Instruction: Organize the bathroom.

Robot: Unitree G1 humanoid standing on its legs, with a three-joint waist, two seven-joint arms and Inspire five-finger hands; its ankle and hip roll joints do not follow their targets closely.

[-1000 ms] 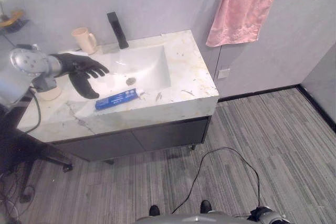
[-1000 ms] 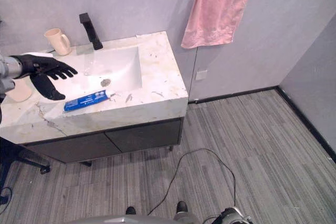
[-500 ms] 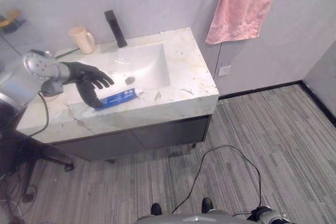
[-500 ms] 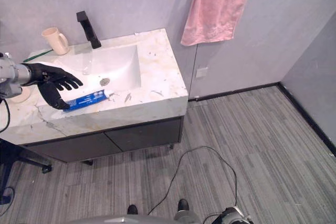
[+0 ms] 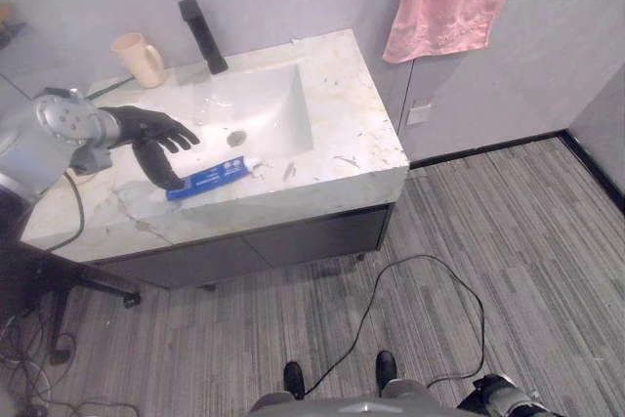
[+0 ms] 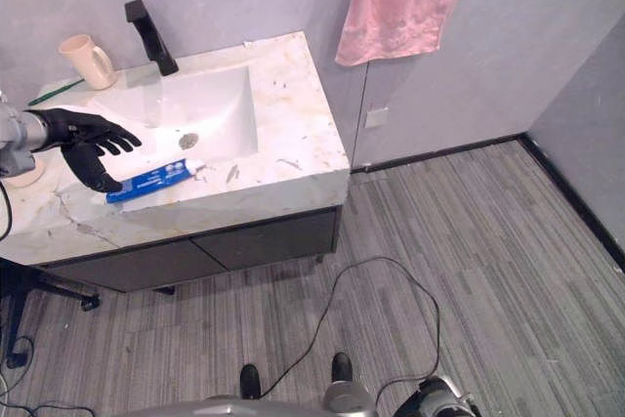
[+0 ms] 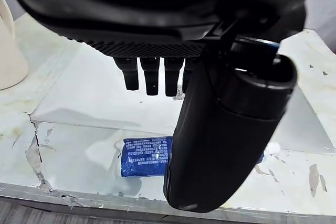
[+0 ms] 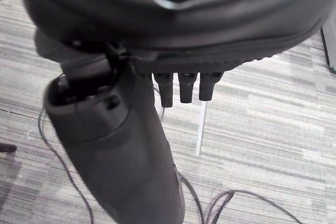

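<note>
Marble counter [image 5: 342, 134] carries one blue toothpaste tube [image 5: 207, 179] just beside the left hand [image 5: 146, 134], whose fingers spread wide, holding nothing; one cup [image 5: 137, 58] stands behind.

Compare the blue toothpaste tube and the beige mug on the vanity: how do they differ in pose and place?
The toothpaste tube lies flat near the counter's front edge, under the open left hand; the mug stands upright at the back by the wall. The tube is blue and long; the mug is beige with a handle. Both rest on the marble counter.
</note>
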